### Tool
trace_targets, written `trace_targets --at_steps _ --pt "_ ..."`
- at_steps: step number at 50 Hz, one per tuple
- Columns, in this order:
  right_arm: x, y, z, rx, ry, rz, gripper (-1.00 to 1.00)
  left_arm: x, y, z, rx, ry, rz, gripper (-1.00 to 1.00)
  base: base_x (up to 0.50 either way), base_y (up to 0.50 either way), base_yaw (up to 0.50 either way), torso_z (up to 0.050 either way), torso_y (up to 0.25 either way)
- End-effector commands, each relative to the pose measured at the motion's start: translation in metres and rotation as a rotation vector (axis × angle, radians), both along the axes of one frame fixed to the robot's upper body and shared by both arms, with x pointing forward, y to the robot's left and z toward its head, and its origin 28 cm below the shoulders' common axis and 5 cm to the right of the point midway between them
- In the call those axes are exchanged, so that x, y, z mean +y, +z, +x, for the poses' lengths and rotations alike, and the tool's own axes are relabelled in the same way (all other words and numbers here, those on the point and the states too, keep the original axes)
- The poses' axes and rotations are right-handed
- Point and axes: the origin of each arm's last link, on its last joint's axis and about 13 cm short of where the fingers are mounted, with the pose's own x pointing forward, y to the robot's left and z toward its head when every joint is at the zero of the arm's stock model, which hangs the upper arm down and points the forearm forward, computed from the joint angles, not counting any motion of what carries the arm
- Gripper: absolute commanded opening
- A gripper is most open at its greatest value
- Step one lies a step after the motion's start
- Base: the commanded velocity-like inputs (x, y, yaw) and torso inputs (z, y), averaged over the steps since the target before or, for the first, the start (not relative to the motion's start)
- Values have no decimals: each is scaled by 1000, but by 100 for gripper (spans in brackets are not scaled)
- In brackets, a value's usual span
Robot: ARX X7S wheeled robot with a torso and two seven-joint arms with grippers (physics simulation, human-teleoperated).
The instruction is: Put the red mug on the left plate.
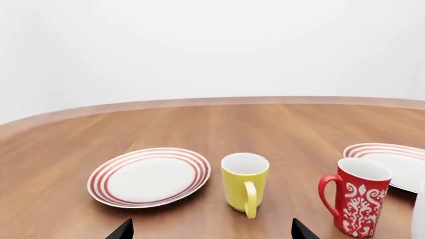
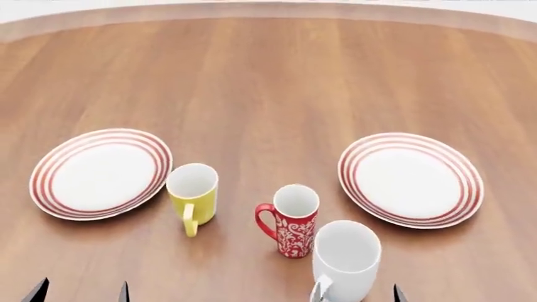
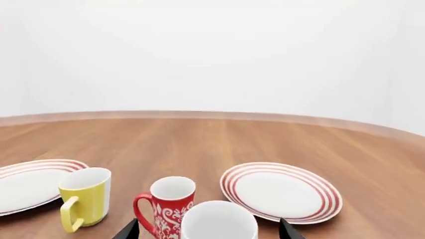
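Just below the centre of the head view, the red mug (image 2: 291,221) is found upright on the wooden table (image 2: 268,82), white scrollwork on its side, its loop handle turned toward frame left. It is held by nothing. At its lower right, very close (contact cannot be judged), a larger white mug (image 2: 346,258) is placed, its handle toward the bottom edge. To its left, apart from it, a yellow mug (image 2: 193,195) is set upright, handle toward the viewer. Just left of the yellow mug, the left plate (image 2: 100,173) is laid flat, white with red rings at the rim; nothing is carried on it. At mid right, a matching right plate (image 2: 410,179) is laid, likewise bare.

Left gripper (image 1: 211,230): only two dark fingertips are seen at the bottom edge of its wrist view, spread wide apart, nothing between them. Right gripper (image 3: 207,230): two dark tips, also parted, are seen at the bottom edge of its view, with the white mug's rim appearing between them; whether it is touched cannot be told.
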Motion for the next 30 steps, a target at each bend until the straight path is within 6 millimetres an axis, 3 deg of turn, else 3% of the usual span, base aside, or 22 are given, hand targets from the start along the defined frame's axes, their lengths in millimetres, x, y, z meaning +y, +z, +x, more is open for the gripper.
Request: trace_targets --at_steps 1,30 --pt "1 2 -2 -13 7 -2 100 0 -1 1 2 4 7 100 270 293 0 0 0" --pt "2 3 -4 -12 23 22 100 1 -2 1 9 4 5 100 298 294 0 0 0"
